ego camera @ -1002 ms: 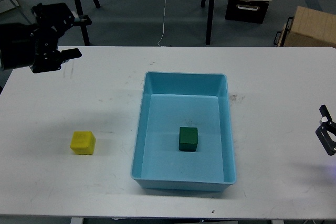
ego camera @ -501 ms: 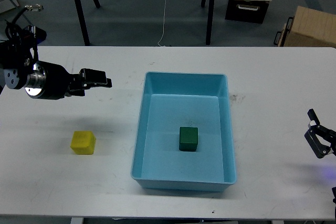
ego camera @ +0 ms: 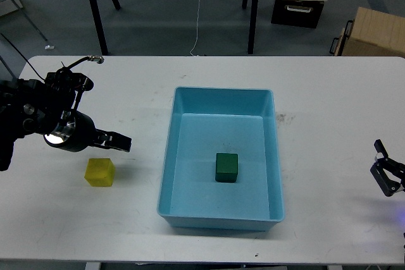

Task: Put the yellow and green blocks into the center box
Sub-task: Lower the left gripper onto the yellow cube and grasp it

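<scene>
The yellow block (ego camera: 100,172) lies on the white table (ego camera: 76,219), left of the light blue box (ego camera: 277,156). The green block (ego camera: 226,167) sits inside the box on its floor, near the middle. My left gripper (ego camera: 120,143) hovers just above and to the right of the yellow block, pointing right and down. Its fingers overlap into one dark wedge, so their spacing does not show. My right gripper (ego camera: 385,167) is at the right edge of the table, fingers apart and empty.
Black stand legs (ego camera: 95,11) rise behind the table's far edge. A cardboard box (ego camera: 373,33) and a black crate (ego camera: 297,11) stand on the floor at the back right.
My left arm has swung down from the table's far left corner towards me, ending just above the yellow block. The right gripper has shifted slightly. Both blocks stayed put.
</scene>
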Robot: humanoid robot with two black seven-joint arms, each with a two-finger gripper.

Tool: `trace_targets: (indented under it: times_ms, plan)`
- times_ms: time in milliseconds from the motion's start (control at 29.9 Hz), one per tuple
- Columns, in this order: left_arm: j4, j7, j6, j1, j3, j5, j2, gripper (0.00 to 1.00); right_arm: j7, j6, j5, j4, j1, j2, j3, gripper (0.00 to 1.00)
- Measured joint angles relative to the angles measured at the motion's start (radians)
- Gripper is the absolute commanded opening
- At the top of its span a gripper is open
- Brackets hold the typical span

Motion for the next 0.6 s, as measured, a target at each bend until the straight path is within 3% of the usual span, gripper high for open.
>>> trace_targets:
  times_ms: [601]
  plan:
    - [0.066,-0.003,0.000,0.127,-0.024,0.066,-0.016,1.00,-0.002,0.000,0.000,0.002,0.003,-0.011,0.001,1.00]
